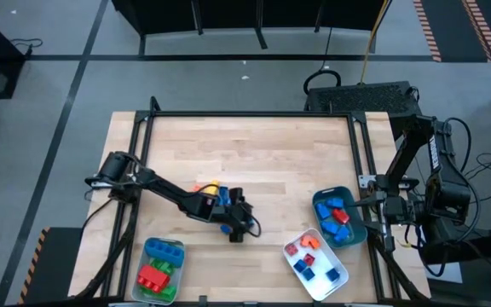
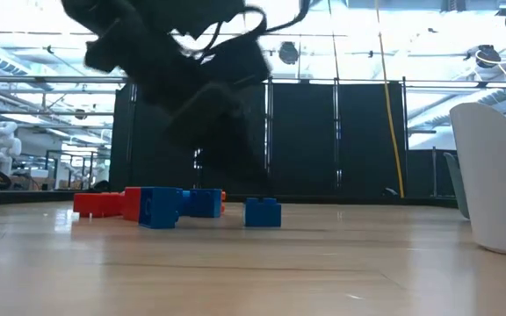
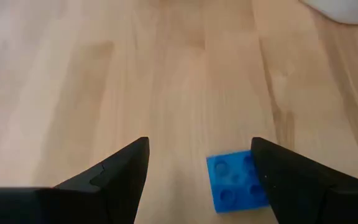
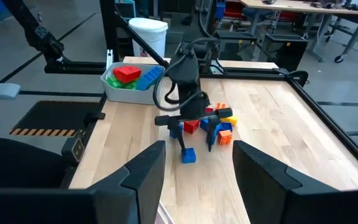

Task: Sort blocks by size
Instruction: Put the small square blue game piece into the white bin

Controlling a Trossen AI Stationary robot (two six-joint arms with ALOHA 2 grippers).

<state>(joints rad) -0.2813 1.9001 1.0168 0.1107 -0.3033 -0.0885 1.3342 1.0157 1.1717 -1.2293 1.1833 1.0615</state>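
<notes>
Careful, your left end effector (image 3: pixel 197 180) is wide open, holding nothing, and off-center, so one finger could knock the blue block (image 3: pixel 236 181) away.

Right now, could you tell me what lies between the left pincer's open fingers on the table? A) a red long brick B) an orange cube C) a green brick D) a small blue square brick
D: the left wrist view shows the left pincer open above the bare wood, with a small blue square brick lying flat beside one of its fingers, not gripped.
</notes>
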